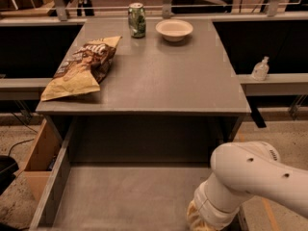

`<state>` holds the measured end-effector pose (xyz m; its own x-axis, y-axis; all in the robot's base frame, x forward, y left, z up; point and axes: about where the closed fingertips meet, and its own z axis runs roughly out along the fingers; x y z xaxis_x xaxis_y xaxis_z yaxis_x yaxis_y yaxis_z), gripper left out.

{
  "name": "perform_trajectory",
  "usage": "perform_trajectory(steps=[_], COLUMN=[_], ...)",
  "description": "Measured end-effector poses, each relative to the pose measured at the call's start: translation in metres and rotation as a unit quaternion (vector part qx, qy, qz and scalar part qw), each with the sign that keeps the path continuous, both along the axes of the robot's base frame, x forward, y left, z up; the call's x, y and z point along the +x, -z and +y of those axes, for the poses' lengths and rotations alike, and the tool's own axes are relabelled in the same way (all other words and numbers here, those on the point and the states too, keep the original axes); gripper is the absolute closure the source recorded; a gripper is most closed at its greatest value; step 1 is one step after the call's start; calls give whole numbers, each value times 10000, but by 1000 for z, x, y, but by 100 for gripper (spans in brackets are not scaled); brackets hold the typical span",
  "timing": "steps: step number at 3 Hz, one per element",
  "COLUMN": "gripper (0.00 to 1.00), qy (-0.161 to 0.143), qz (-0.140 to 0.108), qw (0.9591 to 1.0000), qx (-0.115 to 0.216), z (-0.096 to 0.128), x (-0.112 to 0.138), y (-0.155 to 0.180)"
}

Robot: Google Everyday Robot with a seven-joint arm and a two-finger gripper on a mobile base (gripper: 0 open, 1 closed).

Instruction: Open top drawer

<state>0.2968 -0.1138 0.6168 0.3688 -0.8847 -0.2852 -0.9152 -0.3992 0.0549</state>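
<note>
The top drawer (120,196) is pulled far out from under the grey counter, and its grey inside is bare. Its front panel and knob lie below the bottom edge of the view. My white arm (250,182) reaches down at the drawer's right front corner. The gripper itself is just below the arm's wrist (207,218) at the bottom edge, so its tan fingers show only in part.
On the counter top (163,76) lie a chip bag (82,66), a green can (137,19) and a white bowl (174,29). A light plywood box (41,155) sits left of the drawer. A small sanitizer bottle (260,69) stands on the right ledge.
</note>
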Motion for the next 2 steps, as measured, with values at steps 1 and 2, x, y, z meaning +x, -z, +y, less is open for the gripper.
perform_trajectory(steps=[1, 2], gripper=[76, 51], qy=[0, -6], qz=[0, -3], qw=[10000, 10000], qx=[0, -8], z=[0, 0], x=[4, 3], y=[0, 0])
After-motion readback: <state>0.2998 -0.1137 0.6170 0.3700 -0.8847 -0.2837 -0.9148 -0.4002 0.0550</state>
